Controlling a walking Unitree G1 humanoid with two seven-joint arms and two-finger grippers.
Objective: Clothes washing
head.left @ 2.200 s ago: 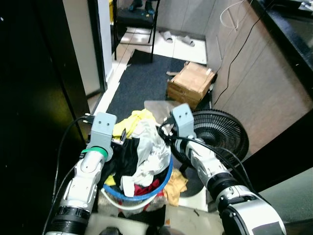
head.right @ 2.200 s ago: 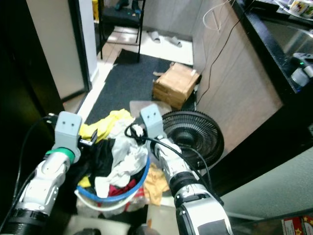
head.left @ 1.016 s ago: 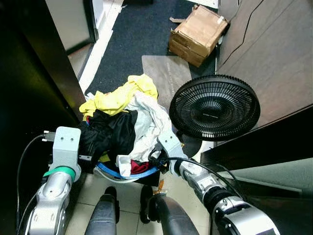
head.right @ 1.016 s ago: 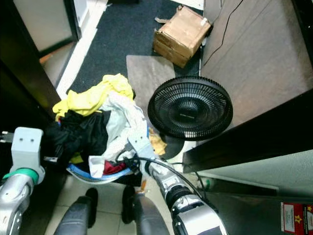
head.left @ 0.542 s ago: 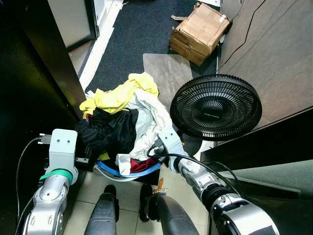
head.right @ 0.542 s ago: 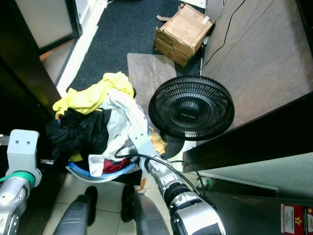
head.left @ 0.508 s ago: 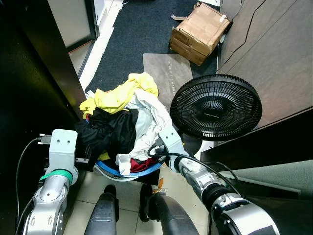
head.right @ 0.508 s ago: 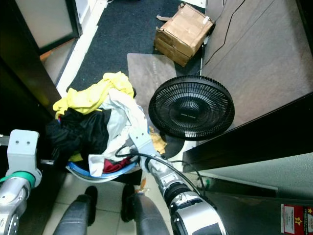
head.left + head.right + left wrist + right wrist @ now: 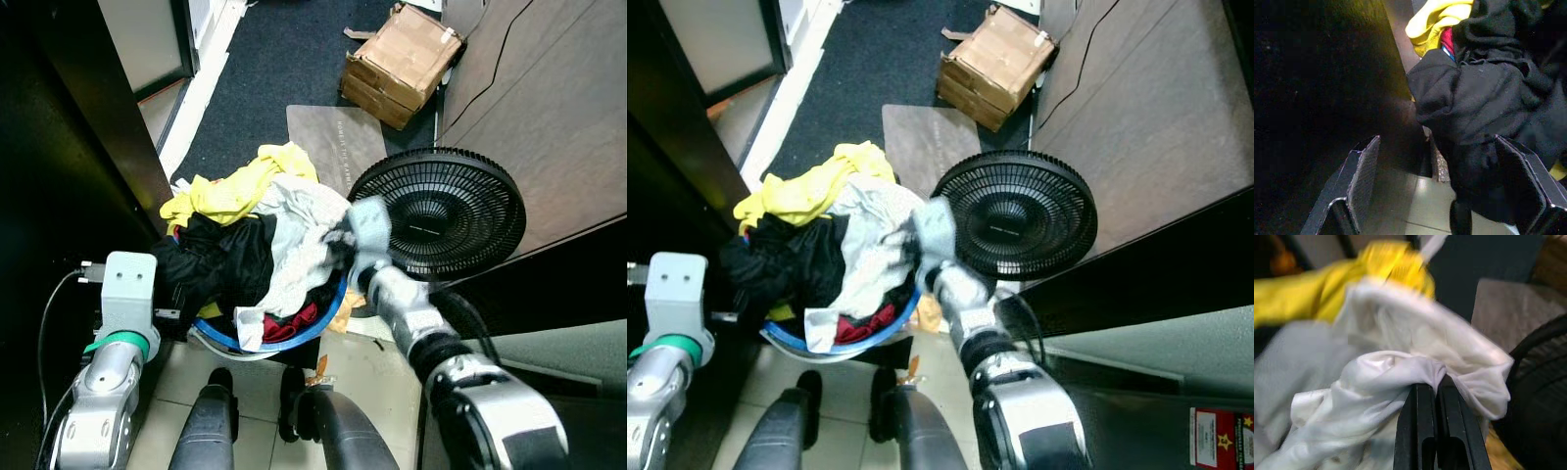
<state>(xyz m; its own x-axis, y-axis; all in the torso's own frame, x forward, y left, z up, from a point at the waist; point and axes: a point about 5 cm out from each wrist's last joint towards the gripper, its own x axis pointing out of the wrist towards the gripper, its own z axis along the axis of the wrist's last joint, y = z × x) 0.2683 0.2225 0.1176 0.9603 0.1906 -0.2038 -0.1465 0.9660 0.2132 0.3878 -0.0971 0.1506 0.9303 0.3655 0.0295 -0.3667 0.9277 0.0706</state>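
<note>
The right gripper (image 9: 1436,387) pinched white cloth (image 9: 1400,367) in closed fingers, arm reaching over the basket (image 9: 304,331); the left gripper (image 9: 1447,196) hung open beside black clothes (image 9: 1484,98).

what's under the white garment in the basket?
Under the white garment: black clothing and a red piece at the blue basket rim. Deeper layers are covered.

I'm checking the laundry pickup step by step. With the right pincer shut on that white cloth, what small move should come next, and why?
Probably lift the right pincer a little straight up. Its fingers are closed on a fold of the white garment, which lies draped over the heap in the blue-rimmed basket; a short lift would show whether it comes free. The left pincer is open beside the black garment.
</note>
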